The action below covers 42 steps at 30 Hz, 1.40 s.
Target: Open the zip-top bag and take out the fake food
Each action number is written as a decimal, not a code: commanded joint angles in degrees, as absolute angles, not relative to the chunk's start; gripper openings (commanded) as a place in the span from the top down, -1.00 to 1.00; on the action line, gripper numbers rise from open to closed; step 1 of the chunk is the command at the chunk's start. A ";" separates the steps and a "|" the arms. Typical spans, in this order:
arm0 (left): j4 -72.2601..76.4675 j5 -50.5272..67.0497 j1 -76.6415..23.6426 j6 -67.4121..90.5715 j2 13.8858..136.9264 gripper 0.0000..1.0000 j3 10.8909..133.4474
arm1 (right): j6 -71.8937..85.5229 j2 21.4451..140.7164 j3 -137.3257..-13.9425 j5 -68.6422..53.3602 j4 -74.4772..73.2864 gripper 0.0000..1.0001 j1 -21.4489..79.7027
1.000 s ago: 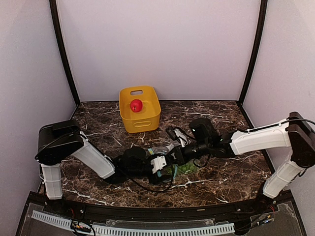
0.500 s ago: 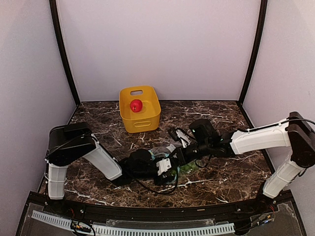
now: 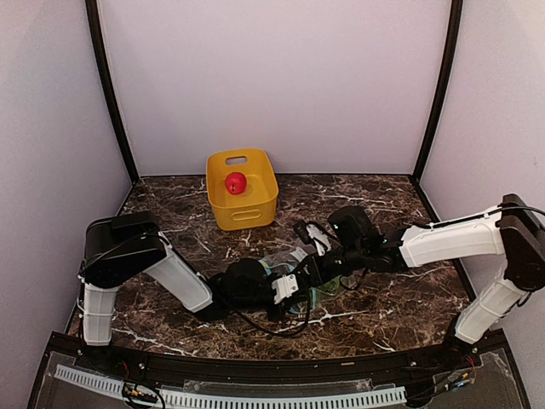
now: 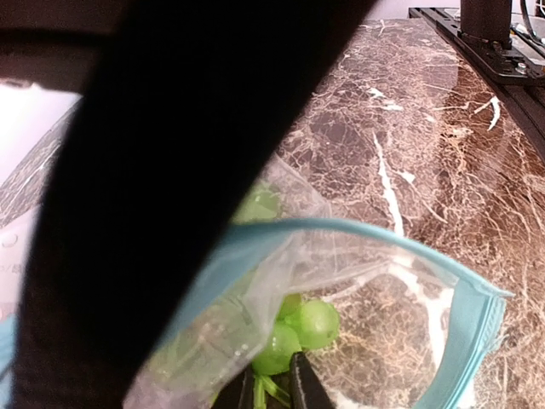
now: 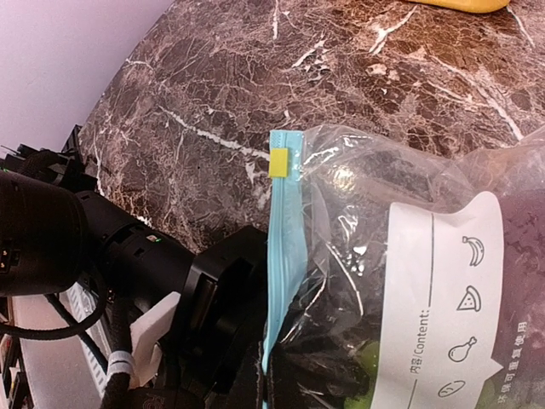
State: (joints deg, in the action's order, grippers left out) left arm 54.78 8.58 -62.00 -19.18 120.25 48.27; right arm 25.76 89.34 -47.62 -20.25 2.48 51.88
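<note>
The clear zip-top bag (image 5: 375, 213) lies mid-table with its teal zip strip (image 5: 281, 256), yellow slider (image 5: 278, 162) and white label (image 5: 443, 307) showing. My right gripper (image 5: 285, 388) is shut on the zip edge, holding the mouth up. My left gripper (image 4: 271, 375) reaches inside the open mouth, jaws nearly together on the stem of the green grapes (image 4: 306, 325), one piece of the fake food. From above, the left gripper (image 3: 298, 288) and the right gripper (image 3: 309, 270) meet at the bag. A red fruit (image 3: 236, 182) rests in the yellow bin (image 3: 255, 209).
The yellow bin stands at the back, left of centre. Dark marbled tabletop (image 3: 383, 307) surrounds the bag. Purple walls close in the back and sides. A black out-of-focus bar (image 4: 170, 170) blocks much of the left wrist view.
My left gripper has slid right, into the bag's mouth, and its jaws have closed from wide open onto the grapes. The right arm has barely moved and keeps its hold.
</note>
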 commanded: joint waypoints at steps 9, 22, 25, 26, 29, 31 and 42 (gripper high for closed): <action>49.18 4.73 -61.89 -18.02 109.92 0.98 42.84 | 24.46 86.10 -47.55 -20.37 3.70 1.00 53.18; 41.38 4.05 -63.71 -18.08 97.79 0.99 39.65 | 24.44 89.13 -48.04 -20.55 4.43 1.00 53.00; 39.22 3.87 -63.72 -17.98 94.62 0.98 38.16 | 24.35 89.30 -48.40 -19.83 3.93 1.00 52.86; 38.68 4.02 -63.72 -18.01 93.98 0.98 37.89 | 24.27 89.26 -48.54 -19.60 3.75 1.00 52.78; 35.75 3.76 -63.79 -17.62 90.46 0.98 36.75 | 24.26 89.38 -49.01 -19.17 3.43 1.00 52.24; 35.02 4.25 -64.10 -17.39 88.26 0.98 35.74 | 24.49 89.36 -49.21 -19.09 3.55 1.00 51.92; 32.72 8.16 -65.13 -14.22 78.65 0.99 34.34 | 25.59 90.09 -49.38 -19.87 4.66 1.00 51.16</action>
State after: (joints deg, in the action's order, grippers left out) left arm 33.98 5.58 -64.79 -16.21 82.87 35.07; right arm 25.43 88.97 -48.05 -19.90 3.68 51.48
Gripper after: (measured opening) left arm 0.012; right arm 0.005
